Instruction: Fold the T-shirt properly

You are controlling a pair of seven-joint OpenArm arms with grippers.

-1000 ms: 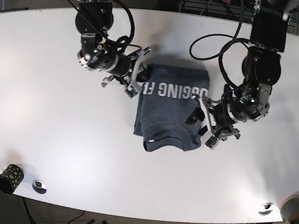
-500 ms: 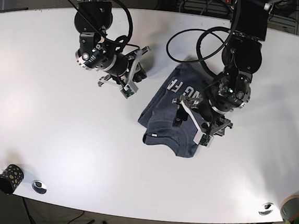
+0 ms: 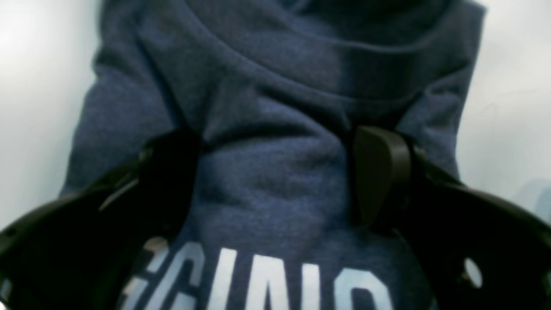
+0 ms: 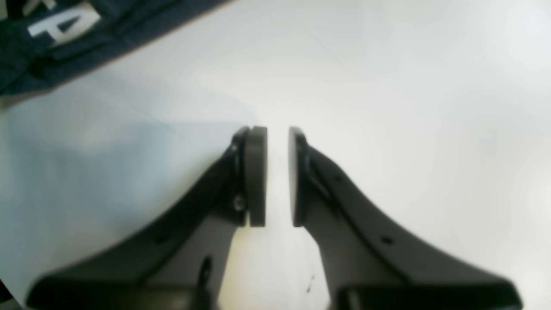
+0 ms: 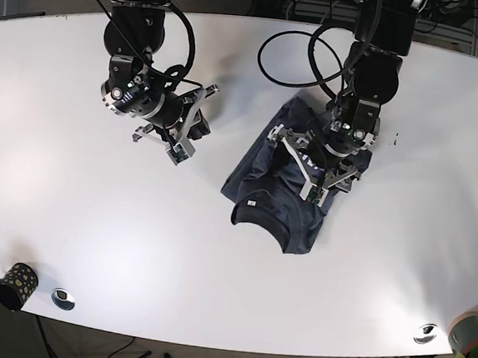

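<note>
The dark blue T-shirt [image 5: 262, 202] lies folded and askew right of the table's middle, collar end toward the front. White lettering shows on the T-shirt [image 3: 275, 86] in the left wrist view. My left gripper [image 5: 314, 167] rests on its upper part. There the left gripper [image 3: 275, 176] is open, with bunched fabric lying between the spread fingers [image 3: 379, 172]. My right gripper [image 5: 190, 133] hovers over bare table, left of the shirt and apart from it. The right gripper [image 4: 277, 172] has its pads nearly together with nothing between them. One shirt corner [image 4: 43, 43] shows at the upper left.
A small speckled dark cup [image 5: 16, 285] and a metal disc [image 5: 63, 298] sit at the white table's [image 5: 133, 245] front left. Another disc [image 5: 425, 334] and a grey pot [image 5: 470, 333] are at the front right. Cables hang at the back.
The left gripper has dragged and turned the shirt, moving up onto its lettered part. The right gripper has drawn back to the left, off the shirt's edge.
</note>
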